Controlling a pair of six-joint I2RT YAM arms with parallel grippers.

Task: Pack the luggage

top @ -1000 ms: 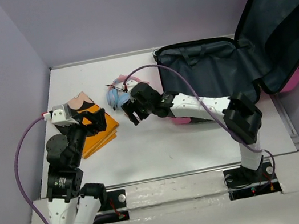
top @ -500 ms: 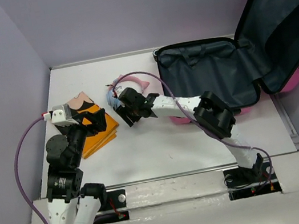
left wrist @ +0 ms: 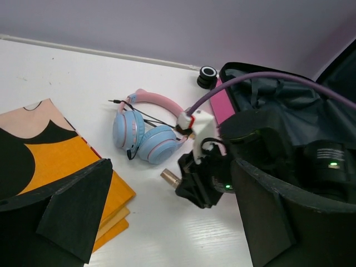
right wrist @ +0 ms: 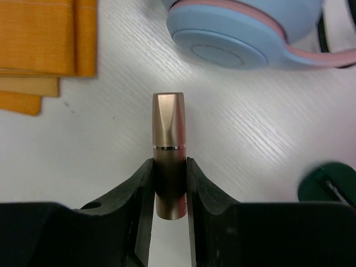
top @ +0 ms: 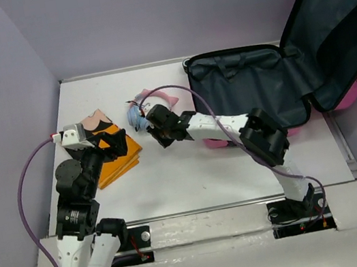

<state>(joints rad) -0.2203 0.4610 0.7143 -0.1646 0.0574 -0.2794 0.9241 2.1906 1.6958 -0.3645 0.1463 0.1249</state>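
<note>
You see the pink luggage [top: 254, 89] lying open at the far right of the table [top: 192, 172], its lid leaning up. Your left gripper [top: 112, 144] stands wide open over the orange books [top: 120, 161]. Just beside the blue-and-pink headphones [left wrist: 146, 136], your right gripper [right wrist: 169, 169] is clamped on a gold lipstick tube [right wrist: 168, 128].

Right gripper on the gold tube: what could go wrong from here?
1. The right gripper pinches the smooth, round tube near its middle, so it may slip or pivot when lifted.
2. The headphones lie just beyond the tube's tip; a forward lift could knock them.
3. The luggage has a raised side wall facing the gripper, which a low carry might hit.
</note>
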